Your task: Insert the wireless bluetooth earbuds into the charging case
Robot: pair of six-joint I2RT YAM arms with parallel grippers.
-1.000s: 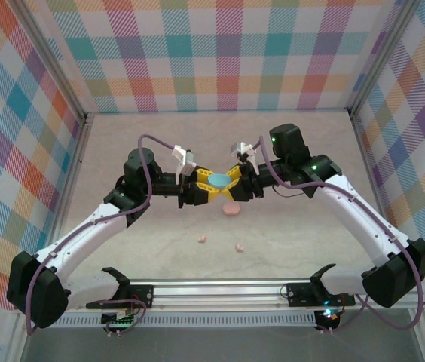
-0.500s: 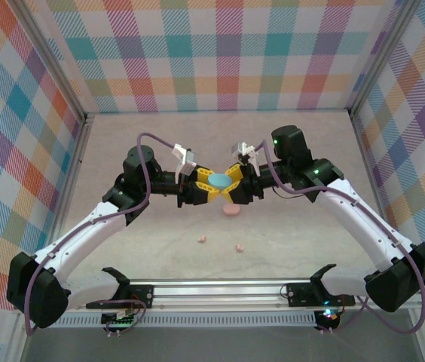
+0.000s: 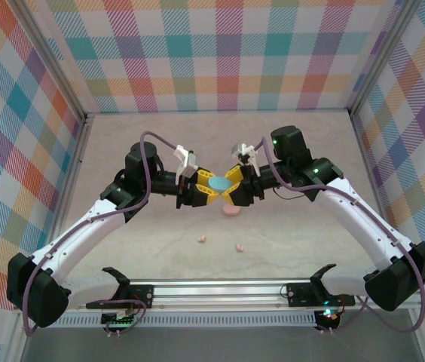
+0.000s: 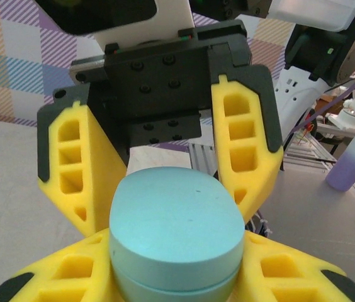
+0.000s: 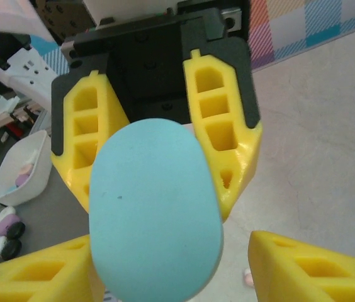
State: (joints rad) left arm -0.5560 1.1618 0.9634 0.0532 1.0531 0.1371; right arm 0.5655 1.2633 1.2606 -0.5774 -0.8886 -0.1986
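A light blue disc-shaped charging case (image 3: pixel 218 182) hangs above the table's middle, lid closed. My left gripper (image 3: pixel 209 185) is shut on it, and in the left wrist view its yellow fingers (image 4: pixel 51 277) press both sides of the case (image 4: pixel 176 229). My right gripper (image 3: pixel 230 186) faces it from the other side and stands open. In the right wrist view there is a gap between the case (image 5: pixel 155 207) and one finger (image 5: pixel 316 264) of the right gripper (image 5: pixel 168 242). Two pale pink earbuds (image 3: pixel 203 239) (image 3: pixel 238 247) lie on the table nearer the arm bases. One earbud (image 5: pixel 247 277) shows under the right gripper.
A closed pink case (image 3: pixel 230 212) lies on the table just below the grippers. Checked walls (image 3: pixel 212 53) enclose the table on three sides. Off the table are a white dish of small items (image 5: pixel 14 170) and a purple bottle (image 4: pixel 347 163).
The right gripper's jaws have spread wider and come off the blue case. The left gripper has kept its hold, and the case has hardly moved.
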